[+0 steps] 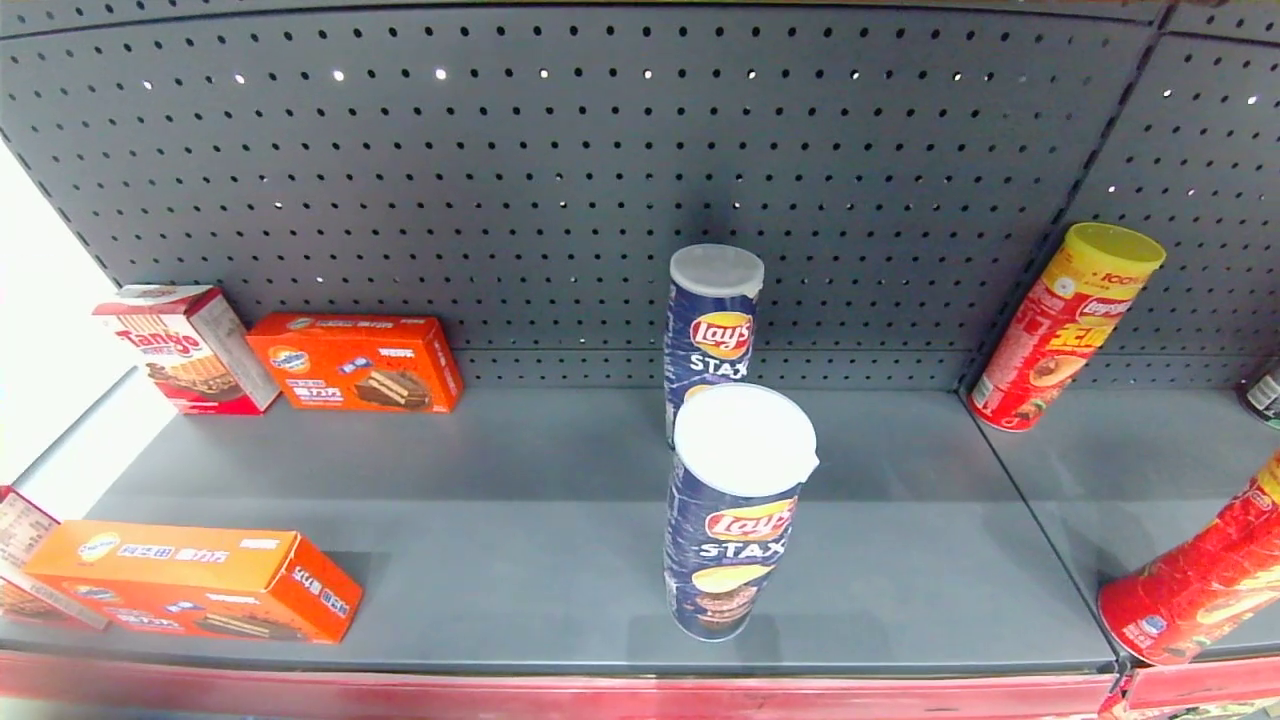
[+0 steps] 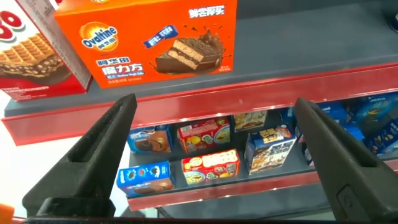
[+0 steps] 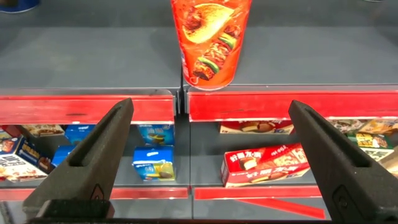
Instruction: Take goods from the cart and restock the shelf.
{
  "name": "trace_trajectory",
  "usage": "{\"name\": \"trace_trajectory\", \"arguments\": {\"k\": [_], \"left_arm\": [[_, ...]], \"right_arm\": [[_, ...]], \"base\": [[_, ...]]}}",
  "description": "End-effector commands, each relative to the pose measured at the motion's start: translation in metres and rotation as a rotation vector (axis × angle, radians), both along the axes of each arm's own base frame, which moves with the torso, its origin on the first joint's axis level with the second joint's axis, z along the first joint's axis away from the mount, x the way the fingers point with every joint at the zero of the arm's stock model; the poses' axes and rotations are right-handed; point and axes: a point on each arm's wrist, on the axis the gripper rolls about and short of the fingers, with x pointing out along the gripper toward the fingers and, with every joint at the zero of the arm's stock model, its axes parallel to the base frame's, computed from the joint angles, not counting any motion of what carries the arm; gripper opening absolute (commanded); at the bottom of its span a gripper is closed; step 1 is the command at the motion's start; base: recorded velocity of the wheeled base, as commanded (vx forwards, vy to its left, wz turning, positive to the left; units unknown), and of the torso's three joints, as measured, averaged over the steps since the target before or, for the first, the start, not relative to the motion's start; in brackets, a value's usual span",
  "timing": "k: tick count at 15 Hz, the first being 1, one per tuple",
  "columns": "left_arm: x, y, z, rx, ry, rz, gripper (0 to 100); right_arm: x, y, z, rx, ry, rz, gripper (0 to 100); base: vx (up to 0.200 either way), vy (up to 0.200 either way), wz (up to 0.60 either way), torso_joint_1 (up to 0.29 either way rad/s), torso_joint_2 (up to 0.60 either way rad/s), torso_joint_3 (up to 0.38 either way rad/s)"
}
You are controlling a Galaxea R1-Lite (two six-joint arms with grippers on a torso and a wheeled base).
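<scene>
**Shelf part-stocked, both pincers bare**

On the shelf [image 1: 520, 520], a wafer box [image 1: 185, 345] and an orange box [image 1: 355, 362] stand at 10 o'clock, and a flat orange carton [image 1: 195, 580] lies at 8. At centre the front blue can [image 1: 735, 520] stands before the rear blue can [image 1: 712, 330]. One red can [image 1: 1065, 325] is at 2 and a second red can [image 1: 1195, 580] at 4. The left gripper [image 2: 214, 168] and right gripper [image 3: 211, 168] gape wide, holding nothing.

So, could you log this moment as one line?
left gripper: open, empty | right gripper: open, empty | front blue can: upright on shelf
</scene>
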Motion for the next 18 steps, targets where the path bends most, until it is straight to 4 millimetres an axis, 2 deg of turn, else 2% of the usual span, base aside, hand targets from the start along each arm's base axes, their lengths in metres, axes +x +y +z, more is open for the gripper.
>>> {"name": "trace_trajectory", "arguments": {"k": [1, 4, 6, 18], "left_arm": [[0.0002, 0.0000, 0.0001, 0.001, 0.003, 0.001, 100], [0.0002, 0.0000, 0.0001, 0.003, 0.002, -0.001, 100], [0.0002, 0.0000, 0.0001, 0.003, 0.002, 0.001, 100], [0.0002, 0.0000, 0.0001, 0.000, 0.003, 0.001, 100]], "right_arm": [[0.0000, 0.0000, 0.0000, -0.001, 0.000, 0.001, 100], [0.0000, 0.0000, 0.0000, -0.001, 0.000, 0.001, 100], [0.0000, 0.0000, 0.0000, 0.000, 0.000, 0.001, 100], [0.0000, 0.0000, 0.0001, 0.000, -0.001, 0.001, 100]], "base": [[0.000, 0.000, 0.00, 0.000, 0.00, 0.000], [0.000, 0.000, 0.00, 0.000, 0.00, 0.000], [-0.200, 0.000, 0.00, 0.002, 0.00, 0.005], [-0.017, 0.000, 0.00, 0.000, 0.00, 0.000]]}}
